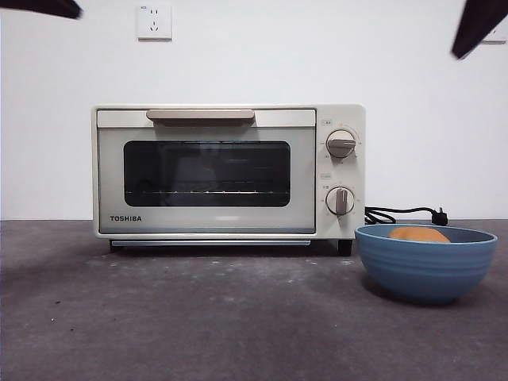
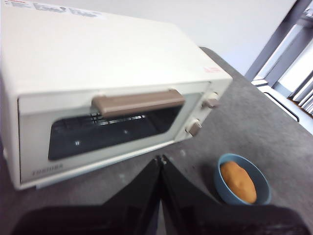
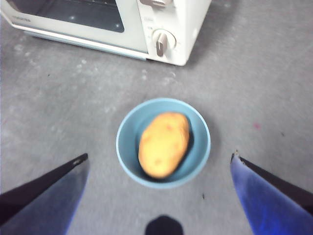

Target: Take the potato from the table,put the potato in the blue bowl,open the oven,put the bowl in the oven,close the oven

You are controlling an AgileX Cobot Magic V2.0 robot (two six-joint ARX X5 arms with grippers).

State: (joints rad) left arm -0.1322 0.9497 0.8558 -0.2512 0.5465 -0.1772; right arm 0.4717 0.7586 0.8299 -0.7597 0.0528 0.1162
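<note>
The golden-brown potato [image 3: 164,144] lies inside the blue bowl [image 3: 200,152], which stands on the dark grey table [image 1: 198,317] to the right of the oven. In the front view only the potato's top [image 1: 419,234] shows over the bowl's rim [image 1: 426,266]. The cream Toshiba oven [image 1: 228,171] has its glass door closed, beige handle [image 2: 138,103] up. My right gripper [image 3: 159,159] hangs open, high above the bowl, jaws wide apart. My left gripper [image 2: 161,159] is shut with nothing in it, above the table in front of the oven door. Both show only as black tips [image 1: 480,24] in the front view.
A black power cord and plug [image 1: 405,214] lie on the table behind the bowl, right of the oven. A white wall with a socket [image 1: 154,22] stands behind. Bare table [image 3: 58,112] stretches in front of the oven.
</note>
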